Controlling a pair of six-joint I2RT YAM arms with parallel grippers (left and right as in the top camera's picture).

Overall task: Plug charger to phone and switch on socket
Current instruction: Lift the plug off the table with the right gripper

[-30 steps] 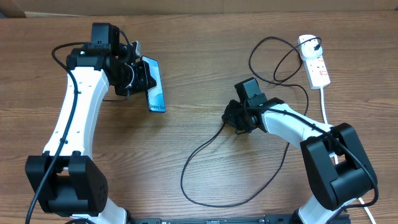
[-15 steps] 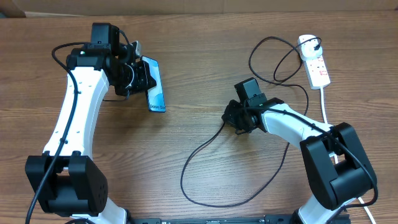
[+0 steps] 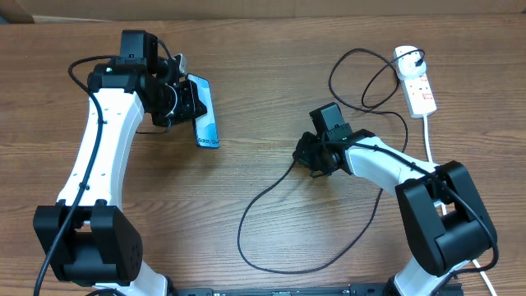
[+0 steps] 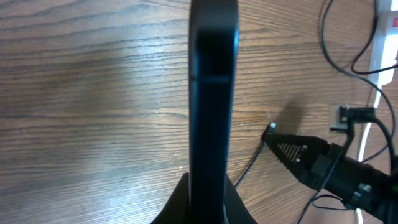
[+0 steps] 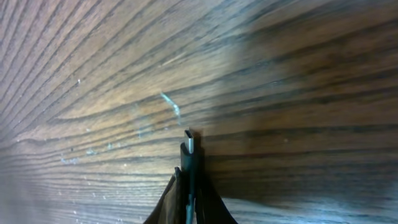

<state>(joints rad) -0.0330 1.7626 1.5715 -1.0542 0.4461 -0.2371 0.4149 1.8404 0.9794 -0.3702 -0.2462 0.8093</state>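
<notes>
Right claw [image 3: 306,156] closed on the small plug tip [image 5: 189,142] of the charger [image 3: 271,193]. The tip juts past the pinched fingers, low over the counter [image 3: 246,49], right of centre.

Left claw [image 3: 182,103] closed on the phone [image 3: 205,115]. Phone is lifted and tilted on its edge at far left-centre, cyan screen showing to the overhead view.

Progress, as judged:
- Both pieces are in grip, which looks like the first stage done.
- Tip and phone are well apart and not joined.
- Cable loops along the near side, then runs far right to the socket [image 3: 415,82].
- A black plug appears seated at the socket's far end.
- Switch position cannot be told.
- Left to do: carry the tip to the phone's port, seat it, then press the socket switch.

Writing:
- Dark lettering at the phone screen's near end seems to read "Galaxy S24+". It is small, so the reading is not certain.
- Red markings on the socket are too small to read.
- No other labels made out.
</notes>
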